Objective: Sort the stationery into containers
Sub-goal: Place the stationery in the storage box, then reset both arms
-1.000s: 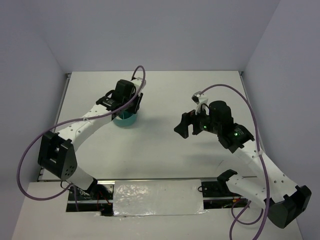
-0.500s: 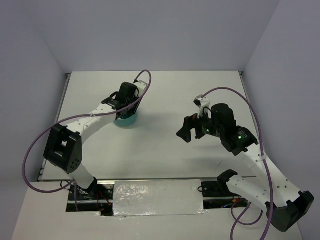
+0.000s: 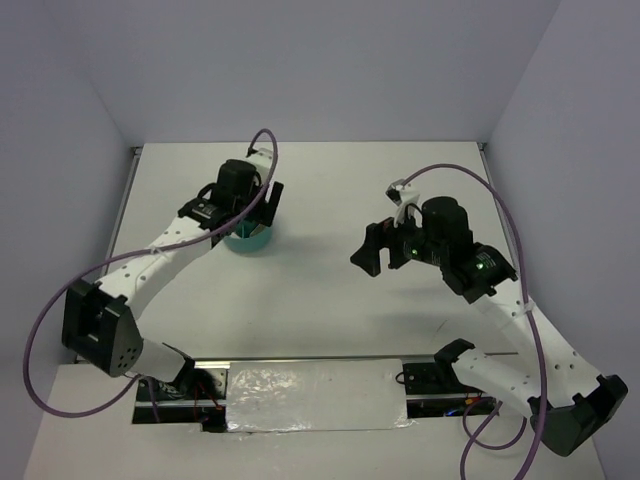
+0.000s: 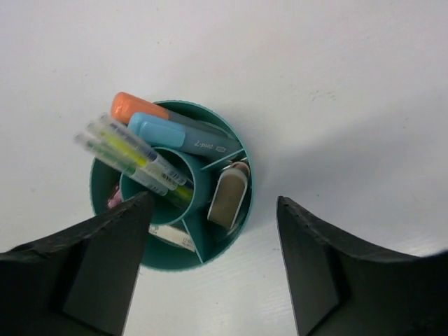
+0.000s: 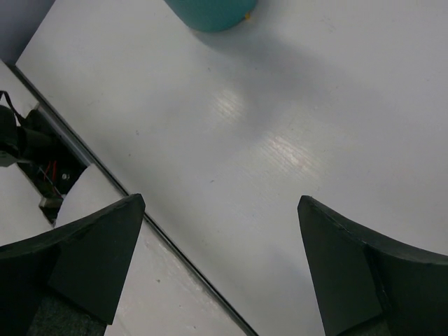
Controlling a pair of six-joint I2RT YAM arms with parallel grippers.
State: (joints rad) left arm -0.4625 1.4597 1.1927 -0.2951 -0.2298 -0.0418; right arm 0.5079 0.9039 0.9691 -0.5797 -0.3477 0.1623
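**Stationery in the tub, lift away next**

Both sets of jaws are spread wide and hold nothing. The right jaws hang over the bench (image 3: 330, 300), right of centre. The left jaws hang just above the teal organizer (image 3: 252, 243), upper left of centre. I think the drop-in step is done. The next move is to lift straight up without bumping the pens.

Count:
- one organizer
- one white piece (image 4: 171, 238)
- one tan piece (image 4: 227, 196)
- at least two pens (image 4: 133, 157) in the centre cup
- one blue marker (image 4: 182, 136)
- one orange marker (image 4: 129, 106)

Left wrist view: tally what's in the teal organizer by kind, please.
Markers: 2, orange marker and blue marker
Thin pens: 3, in the centre cup
Whitish-tan piece: 1
White piece, partly hidden: 1
Pink item, barely showing: 1
Total: 8 visible in the teal organizer
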